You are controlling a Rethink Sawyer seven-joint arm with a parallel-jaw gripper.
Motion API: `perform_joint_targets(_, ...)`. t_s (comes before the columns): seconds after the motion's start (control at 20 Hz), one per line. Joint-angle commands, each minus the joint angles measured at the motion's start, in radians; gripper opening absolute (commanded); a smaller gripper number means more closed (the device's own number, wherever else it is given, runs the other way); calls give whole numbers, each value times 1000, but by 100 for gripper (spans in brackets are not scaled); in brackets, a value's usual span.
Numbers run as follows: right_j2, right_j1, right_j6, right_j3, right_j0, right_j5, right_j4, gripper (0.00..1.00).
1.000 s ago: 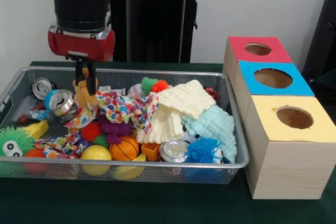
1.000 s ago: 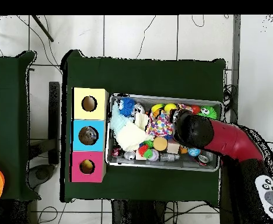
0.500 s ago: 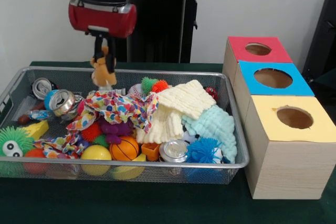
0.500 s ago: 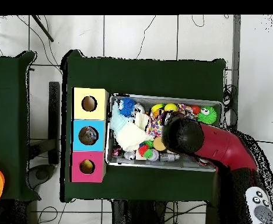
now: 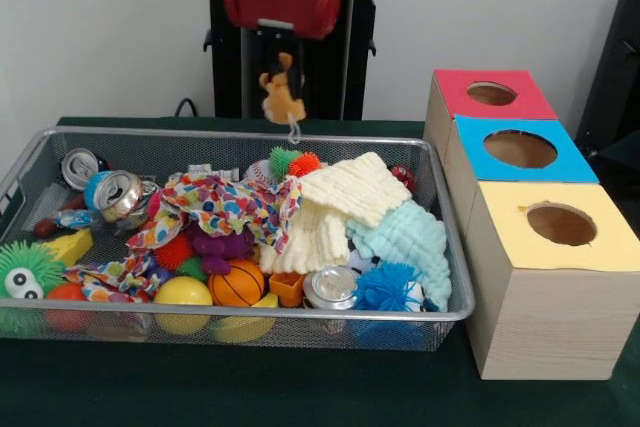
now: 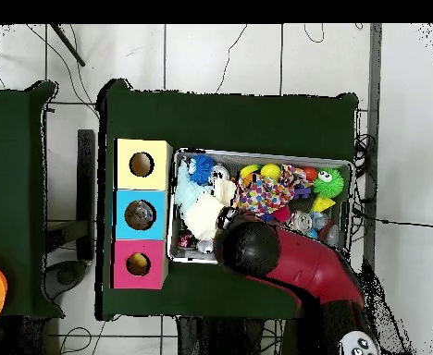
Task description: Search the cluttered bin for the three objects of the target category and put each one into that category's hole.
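Tan plush toy (image 5: 281,93) hangs from my hand (image 5: 284,55), whose fingers are clamped on its top, high above the far rim of the wire bin (image 5: 452,313). A short tag or string dangles under the toy. From above, my arm (image 6: 290,269) covers the bin's near side and hides the toy.

Below, the bin stays crowded: a spotted cloth (image 5: 228,206), a cream cloth (image 5: 332,209), a pale blue cloth (image 5: 410,240), crushed cans (image 5: 116,190), a small basketball (image 5: 237,283), a yellow ball (image 5: 183,294), a blue spiky ball (image 5: 389,289) and a green spiky ball with eyes (image 5: 26,269).

Beside the bin on the green table (image 5: 250,387) stand three boxes touching in a row, each with a round hole on top: red (image 5: 487,94), blue (image 5: 519,148), yellow (image 5: 557,225).
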Motion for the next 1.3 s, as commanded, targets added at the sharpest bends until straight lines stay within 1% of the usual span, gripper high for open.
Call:
perform_joint_targets(0.05, -25, -49, 369, 276, 69, -96, 127, 0)
perform_joint_targets(0.25, -42, -88, 421, 342, 131, -114, 178, 0)
perform_joint_targets(0.4, -76, -116, 478, 368, 202, -118, 206, 0)
perform_joint_targets(0.5, -105, -129, 513, 370, 254, -110, 216, 0)
perform_joint_targets(0.65, -150, -148, 540, 351, 310, -68, 222, 0)
perform_joint_targets(0.75, -173, -157, 535, 333, 326, -43, 216, 0)
perform_joint_targets(0.95, -215, -179, 538, 286, 346, 52, 203, 0)
perform_joint_targets(1.15, -255, -219, 573, 252, 390, 153, 192, 0)
perform_joint_targets(1.3, -272, -222, 601, 231, 424, 187, 198, 0)
